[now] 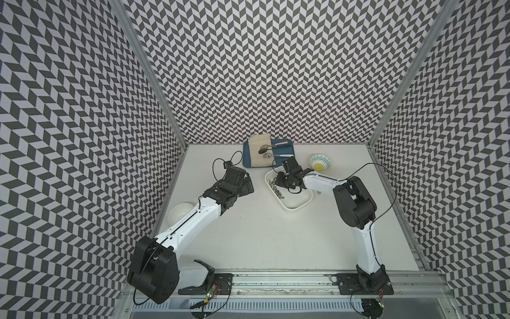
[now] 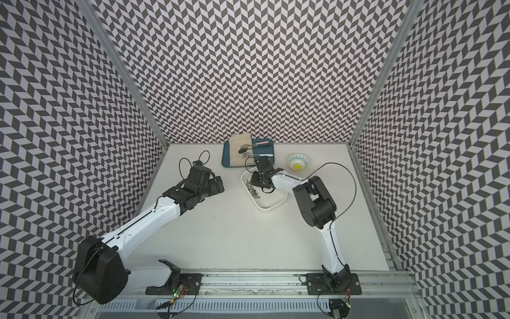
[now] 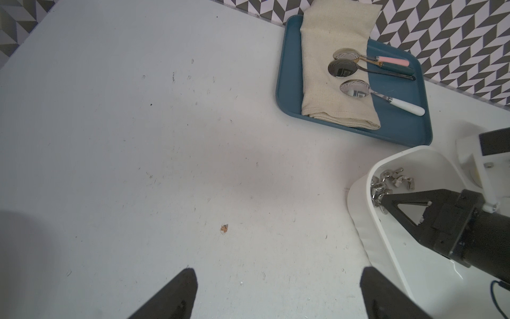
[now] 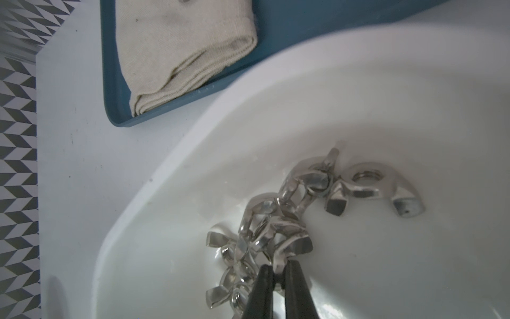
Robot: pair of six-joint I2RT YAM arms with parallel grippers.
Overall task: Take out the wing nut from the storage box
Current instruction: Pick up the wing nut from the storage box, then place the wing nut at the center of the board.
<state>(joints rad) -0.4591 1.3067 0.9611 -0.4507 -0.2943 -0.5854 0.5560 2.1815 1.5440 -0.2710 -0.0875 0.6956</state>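
Wing nut [image 4: 289, 243] was clamped by one wing tip in the right pincer [image 4: 279, 270], so it could be dropped, or other nuts [image 4: 311, 182] tangled just ahead dragged along.

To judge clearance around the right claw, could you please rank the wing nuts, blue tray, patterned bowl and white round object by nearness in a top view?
From the right claw:
1. wing nuts: in the storage box, one pinched.
2. blue tray: just behind the box.
3. patterned bowl: right of the tray.
4. white round object: far left, by the wall.
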